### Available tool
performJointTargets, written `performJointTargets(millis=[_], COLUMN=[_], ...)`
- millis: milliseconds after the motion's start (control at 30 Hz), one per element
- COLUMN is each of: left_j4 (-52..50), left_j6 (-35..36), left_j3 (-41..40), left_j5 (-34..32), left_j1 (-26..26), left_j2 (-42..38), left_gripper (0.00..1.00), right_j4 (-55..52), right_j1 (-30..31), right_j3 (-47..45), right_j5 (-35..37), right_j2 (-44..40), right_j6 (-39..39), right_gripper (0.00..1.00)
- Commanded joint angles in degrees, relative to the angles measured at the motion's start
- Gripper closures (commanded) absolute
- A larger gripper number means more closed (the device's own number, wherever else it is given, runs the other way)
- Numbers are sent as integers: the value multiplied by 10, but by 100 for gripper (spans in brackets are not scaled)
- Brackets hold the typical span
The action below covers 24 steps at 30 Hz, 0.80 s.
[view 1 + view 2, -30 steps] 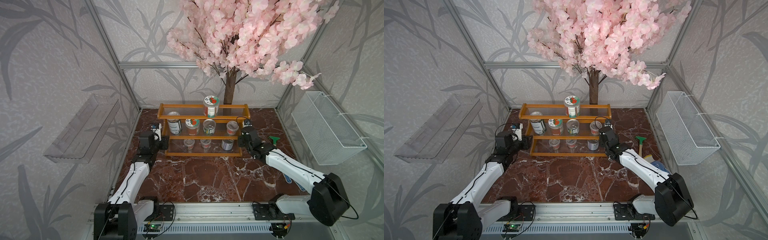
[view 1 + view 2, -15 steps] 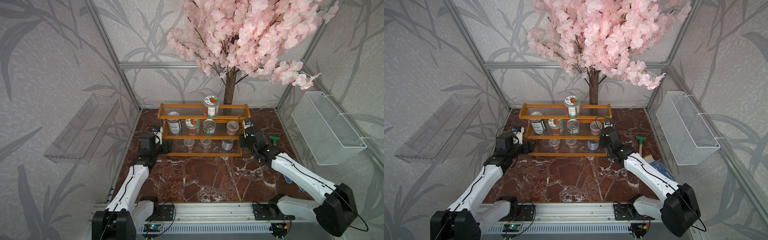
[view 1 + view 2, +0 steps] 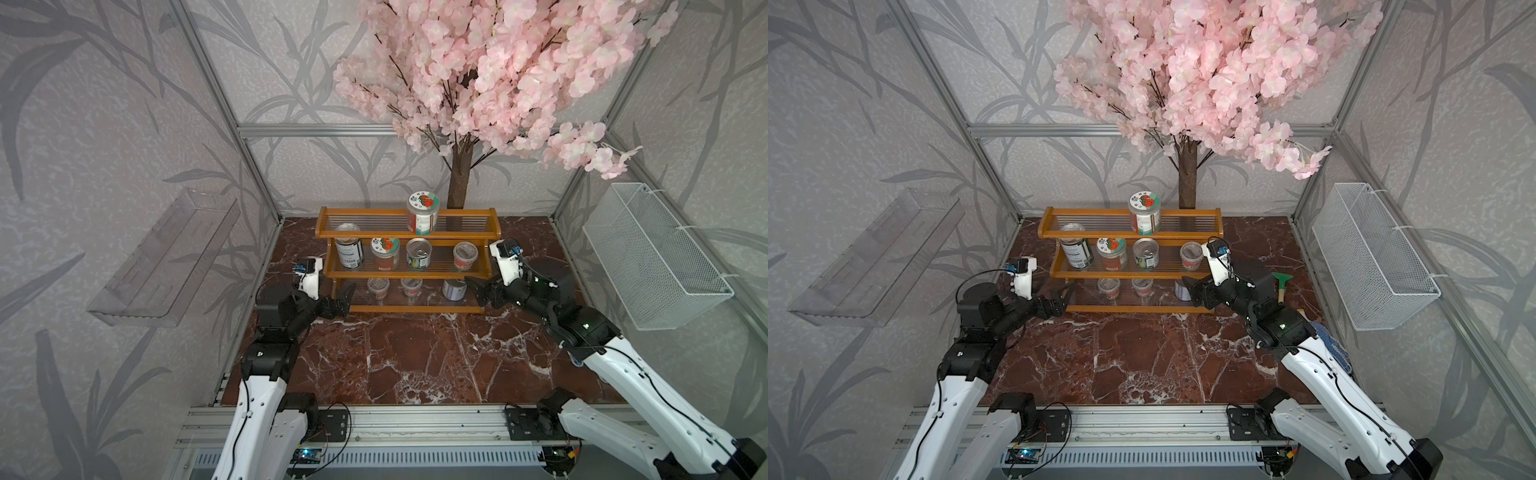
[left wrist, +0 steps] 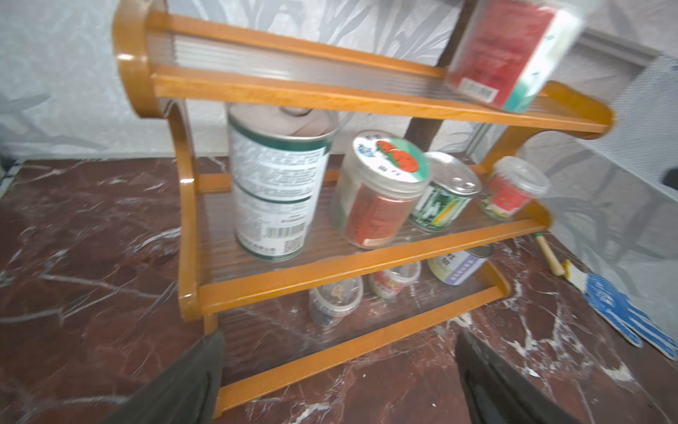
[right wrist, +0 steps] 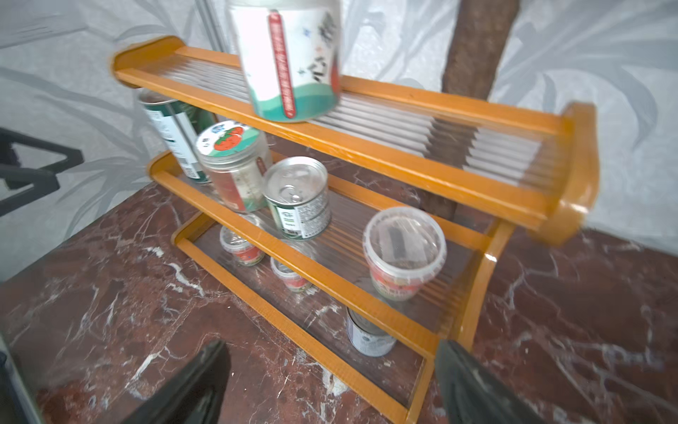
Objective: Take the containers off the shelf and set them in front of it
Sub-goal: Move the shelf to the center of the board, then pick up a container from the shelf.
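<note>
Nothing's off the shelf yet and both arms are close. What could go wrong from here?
The top-tier jar stands near the front rail; a bumped shelf could topple it. The bottom-tier cups sit under the middle tier, so the left end effector may strike its rail reaching in.

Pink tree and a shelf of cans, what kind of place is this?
Probably a robot practice booth, dressed like a pantry: metal frame around wallpapered walls, a pink tree behind the shelf, a robot's left arm and right arm.
</note>
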Motion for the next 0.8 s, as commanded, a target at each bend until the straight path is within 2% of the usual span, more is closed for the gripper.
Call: performJointTargets(millis=[0,300,533,767], left_j4=[26,110,104,90], left_j6=[-17,-69,-62,-54], left_j3=[1,-53,-51,-52], left_j5=[93,128,118,115], left_j1=[-3,-3,-4,-4], left_j2=[-18,-35,-22,-23], left_gripper=[0,0,0,0], right_j4=[17,82,119,124], right_j1=[-1,1,6,8], right_j3=[52,179,262,329], right_j5=[-84,-83,-83,-71], right_j2=[20,165,274,340], right_j6=[-14,13,15,-2], right_gripper=[1,1,1,1])
